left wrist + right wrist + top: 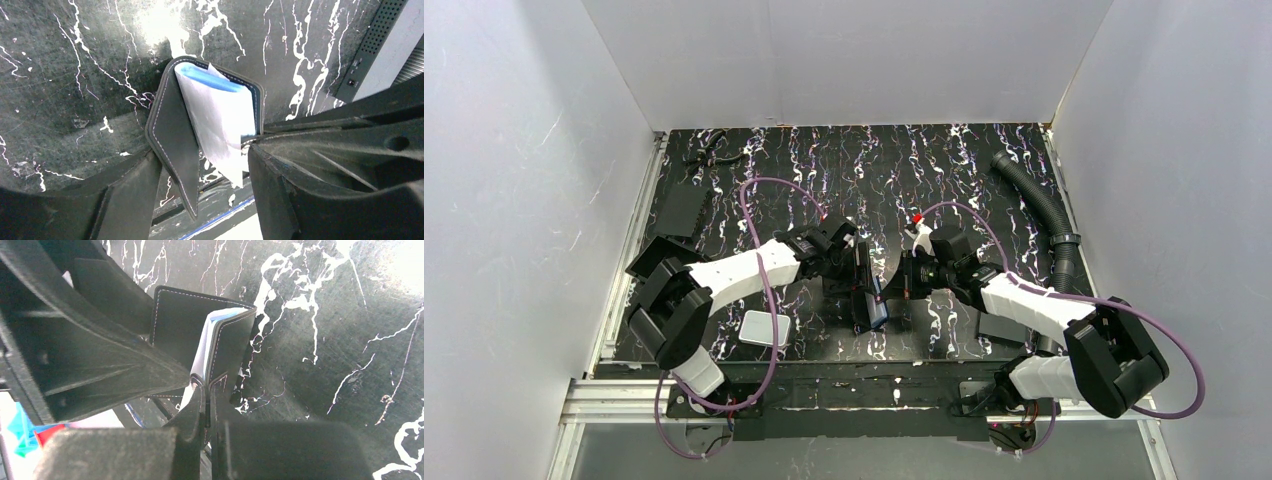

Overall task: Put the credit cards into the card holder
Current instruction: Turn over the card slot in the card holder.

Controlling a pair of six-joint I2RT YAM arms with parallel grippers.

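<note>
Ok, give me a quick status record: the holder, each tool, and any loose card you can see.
card holder: open in a V between both tools
clear pockets: pale blue-white, fanned out; whether a card is inside cannot be told
right tool: shut on the edge of one flap
left tool: fingers apart on either side of the holder; grip not confirmed
pale rectangle: flat on the table, left of the holder; card or thicker slab, cannot tell
</note>
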